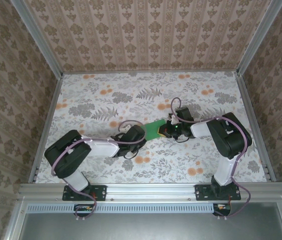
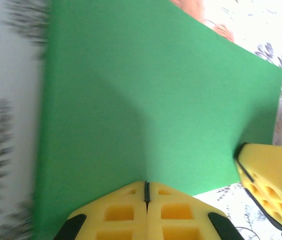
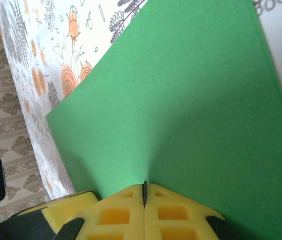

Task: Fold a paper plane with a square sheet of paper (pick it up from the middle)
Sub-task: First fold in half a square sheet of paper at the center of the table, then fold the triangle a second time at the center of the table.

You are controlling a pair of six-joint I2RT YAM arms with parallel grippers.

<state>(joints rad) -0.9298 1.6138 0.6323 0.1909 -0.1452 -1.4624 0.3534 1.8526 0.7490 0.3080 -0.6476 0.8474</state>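
The square sheet of paper (image 1: 155,128) is bright green and sits at the middle of the flowered table, between the two arms. My left gripper (image 1: 144,133) reaches it from the left and my right gripper (image 1: 167,131) from the right. In the left wrist view the sheet (image 2: 146,95) spreads out ahead, and the left gripper (image 2: 146,186) is shut on its near edge, a soft ridge rising from the jaw line. The right gripper's yellow finger (image 2: 271,172) touches the sheet's right side. In the right wrist view the right gripper (image 3: 144,187) is likewise shut on the sheet (image 3: 181,100).
The table (image 1: 106,100) has a floral cloth and is boxed in by patterned walls with metal rails (image 1: 48,115) on the left, right and back. The left gripper's yellow finger (image 3: 63,210) sits close beside the right one.
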